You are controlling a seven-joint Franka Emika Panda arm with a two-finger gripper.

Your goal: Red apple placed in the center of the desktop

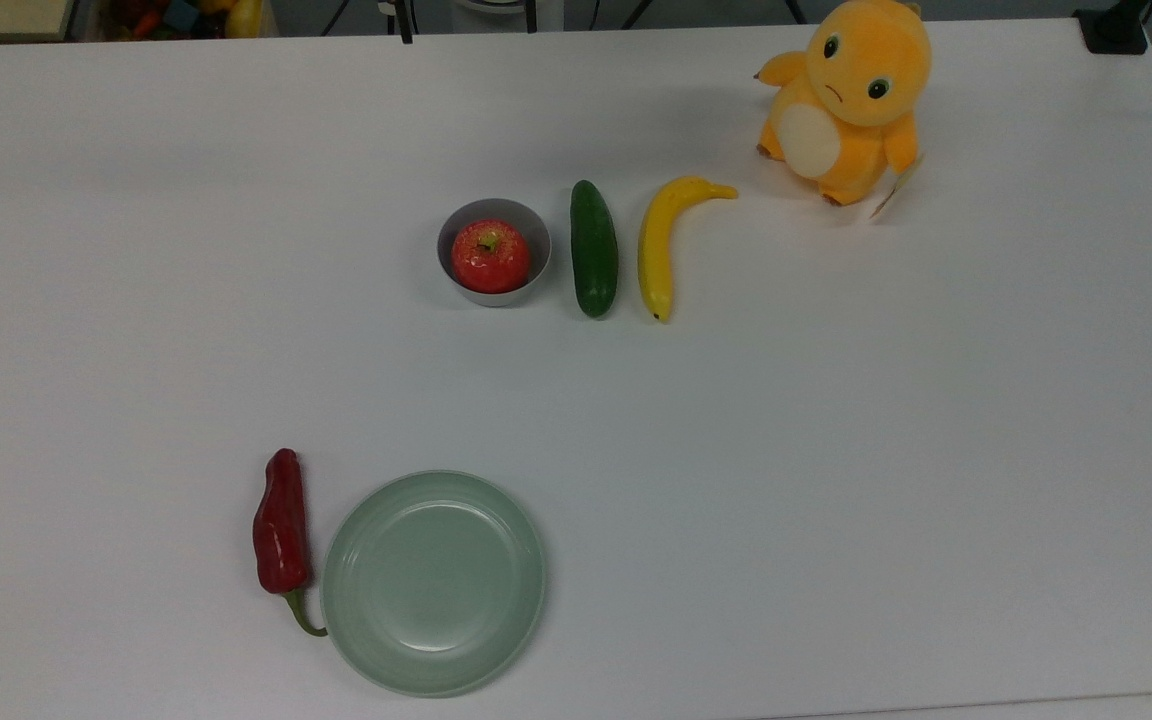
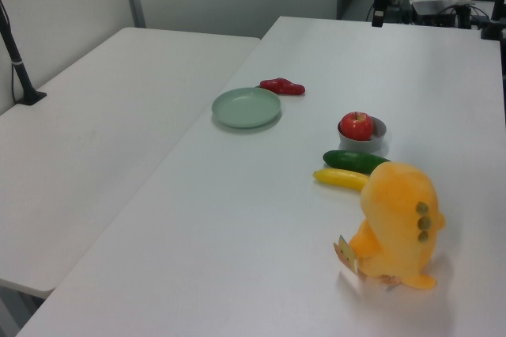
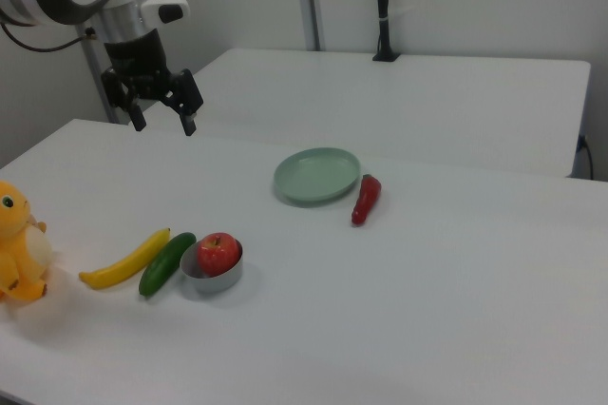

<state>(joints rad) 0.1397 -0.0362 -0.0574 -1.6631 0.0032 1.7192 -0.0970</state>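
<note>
The red apple point(image 1: 490, 255) sits inside a small grey bowl point(image 1: 536, 232), stem dimple up, a little toward twelve o'clock from the middle of the white table point(image 1: 836, 450) in the top view. Just beside the bowl at three o'clock lies a cucumber point(image 1: 593, 248), then a banana point(image 1: 660, 243), with an orange plush toy point(image 1: 846, 100) farther off toward two o'clock. A green plate point(image 1: 433, 582) and a red chili pepper point(image 1: 282, 522) lie toward seven o'clock. In the right view the pincer point(image 3: 163, 120) hangs in the air with its fingers spread and nothing between them, well apart from the apple. The task looks to be at its start: nothing is grasped yet. The next move calls for bringing the pincer over the bowl and descending straight down, so the fingers straddle the apple inside the rim.
</note>
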